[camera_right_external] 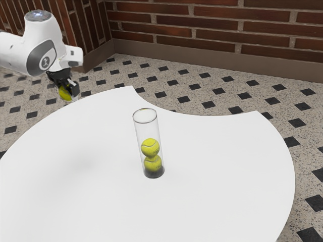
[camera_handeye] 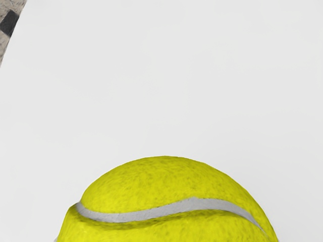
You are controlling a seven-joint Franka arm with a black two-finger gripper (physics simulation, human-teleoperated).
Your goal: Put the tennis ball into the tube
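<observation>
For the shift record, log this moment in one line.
black two-finger gripper: holding yellow tennis ball | clear cylindrical tube: two yellow balls inside | insertion: pending

Bright yellow-green on the ball (camera_handeye: 166, 181), a pale grey seam (camera_handeye: 192, 204) curling across it! Same yellow-green on the two balls (camera_right_external: 150, 147) in the clear tube (camera_right_external: 149, 130), dark at its foot (camera_right_external: 154, 174)! Black gripper (camera_right_external: 68, 92), white and grey arm (camera_right_external: 40, 35), white table (camera_right_external: 222, 166), red-brown brick wall (camera_right_external: 207, 25), black diamonds (camera_right_external: 235, 110) dotting the speckled grey-beige floor (camera_right_external: 303, 129)!
</observation>
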